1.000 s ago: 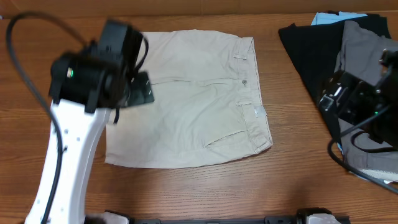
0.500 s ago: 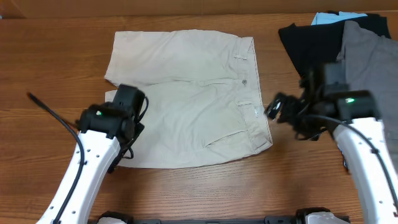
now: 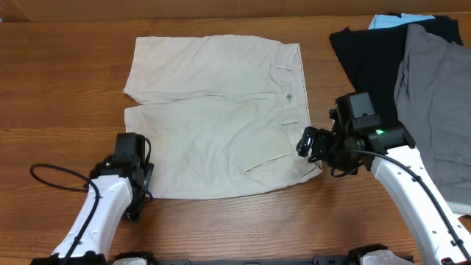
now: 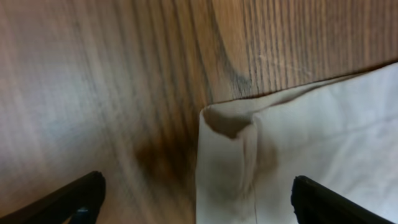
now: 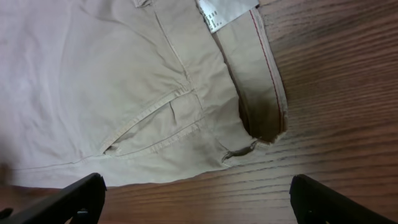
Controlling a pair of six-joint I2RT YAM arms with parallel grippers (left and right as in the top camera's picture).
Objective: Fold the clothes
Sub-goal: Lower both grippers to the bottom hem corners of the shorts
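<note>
The khaki shorts (image 3: 221,118) lie spread flat on the wooden table (image 3: 66,81). The left gripper (image 4: 199,188) hangs with its jaws wide apart, and a hem corner (image 4: 227,121) sits just ahead, between them. The right gripper (image 3: 310,142), also gaping, hovers over the waistband corner (image 5: 264,124).

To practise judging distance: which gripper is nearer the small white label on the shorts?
Right. The right gripper is at the waistband beside the white label; the left gripper is at the leg hem, the shorts' opposite end.
</note>
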